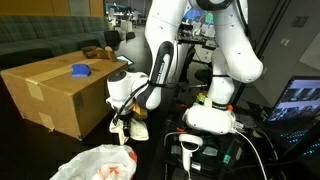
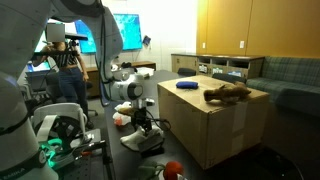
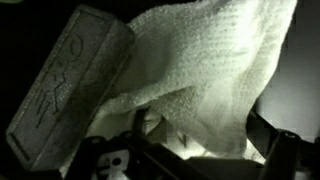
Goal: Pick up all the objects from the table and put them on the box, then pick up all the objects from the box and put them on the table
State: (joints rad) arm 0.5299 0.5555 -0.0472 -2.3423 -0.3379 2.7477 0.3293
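Box (image 1: pixel 55 95): brown taped carton, far left in an exterior view, its top well above the table (image 1: pixel 35 152).
Pad (image 1: pixel 80 70): blue square, flat on the box top, near the edge that faces the arm.
Lump (image 1: pixel 95 50): brown, on the box top at its far edge, apart from the pad.
Bag (image 1: pixel 100 163): white with red print, crumpled on the table below the box corner, apart from the gripper.
Gripper (image 1: pixel 122 126): pointing down, low over the table just beside the box wall. Its jaws are spread wide and clamp nothing.
Bar (image 3: pixel 70 85): dark grey with embossed marks, tilted at the left of the wrist view, its right edge touching the cloth.
Cloth (image 3: pixel 210 70): cream-white, rumpled on the table under the gripper. It lies between the fingers (image 3: pixel 283 150), which do not pinch it.
Item (image 2: pixel 172 168): small, orange-red, on the table near the box's lower corner.
VR controller (image 1: pixel 190 150): white on a black base, right of the gripper.
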